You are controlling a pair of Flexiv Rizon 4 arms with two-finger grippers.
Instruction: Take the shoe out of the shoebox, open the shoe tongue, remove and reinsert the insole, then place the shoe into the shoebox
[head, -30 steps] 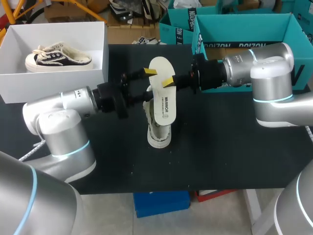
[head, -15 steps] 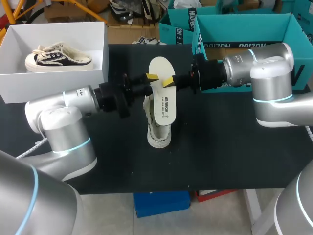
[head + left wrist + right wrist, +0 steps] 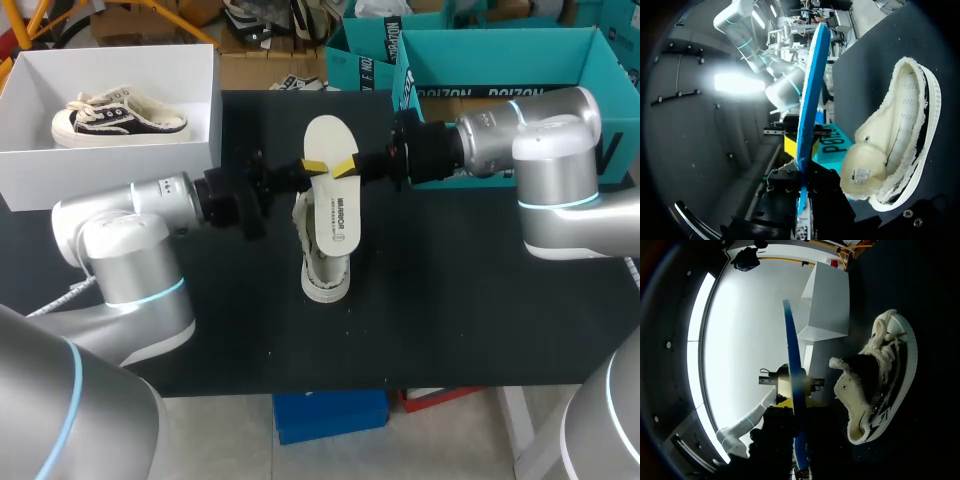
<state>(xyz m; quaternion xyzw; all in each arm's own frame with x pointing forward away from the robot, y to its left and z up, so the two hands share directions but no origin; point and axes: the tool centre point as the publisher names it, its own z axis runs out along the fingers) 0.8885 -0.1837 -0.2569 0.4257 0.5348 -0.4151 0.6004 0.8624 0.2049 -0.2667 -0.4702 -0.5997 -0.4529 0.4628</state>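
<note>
A white insole (image 3: 332,190) is held roughly flat over the middle of the table, clear above a cream fleece-lined shoe (image 3: 325,272) lying on the black table (image 3: 450,300). My left gripper (image 3: 315,165) is shut on the insole's left edge. Opposite it, my right gripper (image 3: 346,168) is shut on the right edge. In the left wrist view the insole (image 3: 812,90) is seen edge on, blue underneath, with the shoe (image 3: 900,135) beside it. The right wrist view shows the insole (image 3: 792,390) between its fingers and the shoe (image 3: 875,385) on its side.
A white shoebox (image 3: 190,155) at the back left holds a second shoe (image 3: 120,115); the box also shows in the right wrist view (image 3: 827,302). Teal boxes (image 3: 600,60) stand at the back right behind my right arm.
My left gripper's fingers have closed from wide open onto the insole's left edge. The right gripper and the insole have stayed where they were.
</note>
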